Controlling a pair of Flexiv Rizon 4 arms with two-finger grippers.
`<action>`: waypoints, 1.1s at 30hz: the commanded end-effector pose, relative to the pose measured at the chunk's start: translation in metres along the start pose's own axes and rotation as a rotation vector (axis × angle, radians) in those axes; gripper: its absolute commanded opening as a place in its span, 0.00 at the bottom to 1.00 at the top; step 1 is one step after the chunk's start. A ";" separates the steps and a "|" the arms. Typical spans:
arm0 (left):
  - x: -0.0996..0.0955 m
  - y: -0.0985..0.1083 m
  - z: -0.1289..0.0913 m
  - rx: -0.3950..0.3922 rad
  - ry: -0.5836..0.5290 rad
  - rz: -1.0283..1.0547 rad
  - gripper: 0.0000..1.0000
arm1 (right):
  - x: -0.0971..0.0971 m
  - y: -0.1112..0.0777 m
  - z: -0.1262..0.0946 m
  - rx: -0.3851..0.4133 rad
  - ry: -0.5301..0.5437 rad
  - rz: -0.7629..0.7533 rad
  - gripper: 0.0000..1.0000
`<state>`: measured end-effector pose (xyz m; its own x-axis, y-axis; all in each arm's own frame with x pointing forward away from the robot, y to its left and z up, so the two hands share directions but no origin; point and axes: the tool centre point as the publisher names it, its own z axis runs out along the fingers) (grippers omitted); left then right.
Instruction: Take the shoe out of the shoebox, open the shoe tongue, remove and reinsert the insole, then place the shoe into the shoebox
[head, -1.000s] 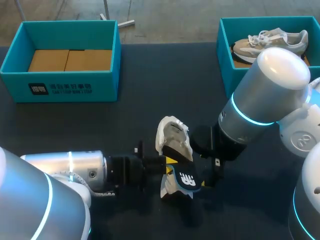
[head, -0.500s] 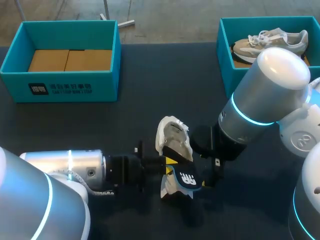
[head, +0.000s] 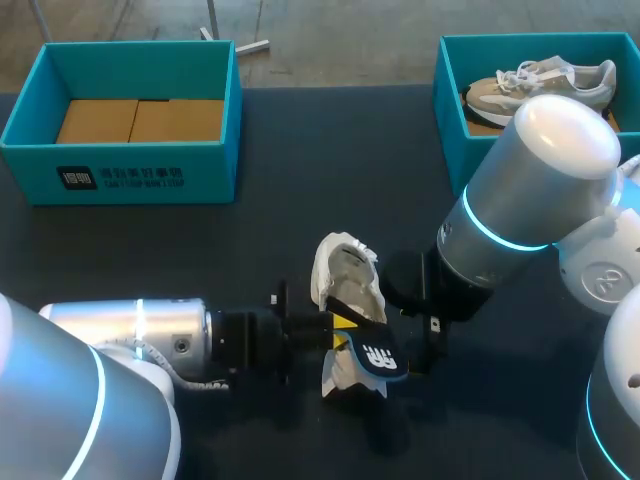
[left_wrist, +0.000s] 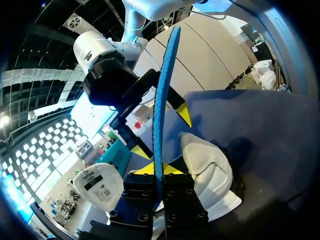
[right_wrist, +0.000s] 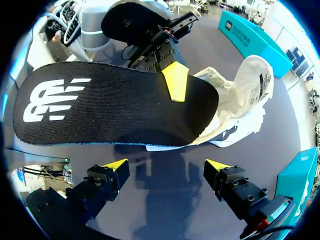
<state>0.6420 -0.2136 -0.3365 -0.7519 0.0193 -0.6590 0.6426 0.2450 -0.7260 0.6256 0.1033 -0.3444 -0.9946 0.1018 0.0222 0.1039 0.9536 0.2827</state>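
Two steps look done from where I stand: the white shoe (head: 345, 272) is out on the table (head: 300, 150), near the middle of its front edge and well apart from both boxes. Its tongue (right_wrist: 256, 75) is pulled up and back, so the mouth gapes. Now the insole (head: 372, 355), and this is the step in hand. The left gripper (head: 335, 325) reaches in from the front left corner and is clamped on it, one yellow tip on top and one beneath. The insole lies flat with its logo up. Its broad end hangs out toward the front edge and its narrow end lies over the shoe's opening. Whether that end sits inside the shoe I can't tell, so I'd call the insole out, or as good as out. The right gripper (right_wrist: 166, 166) hovers just beside the shoe on its right, fingers spread wide with nothing between them, and the insole is ahead of it. What's left, as I judge it, is to feed the insole back in and seat it, then carry the shoe to a box. The teal shoebox (head: 120, 178) at the back left corner shows only cardboard inside. The other teal box (head: 450, 90) at the back right corner already holds a tan shoe (head: 545, 80).
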 end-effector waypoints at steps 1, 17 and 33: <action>0.000 -0.003 -0.002 -0.003 0.005 0.003 0.09 | 0.001 0.000 0.001 0.002 -0.003 0.001 1.00; -0.001 -0.005 -0.005 -0.004 0.002 0.024 0.21 | 0.001 0.000 0.001 0.002 -0.003 0.001 1.00; -0.003 -0.013 -0.004 -0.003 0.014 0.051 0.23 | 0.001 0.000 0.001 0.002 -0.003 0.001 1.00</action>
<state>0.6370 -0.2133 -0.3271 -0.7187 0.0395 -0.6941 0.6813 0.2389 -0.6919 0.6256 0.1033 -0.3444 -0.9946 0.1018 0.0222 0.1039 0.9536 0.2827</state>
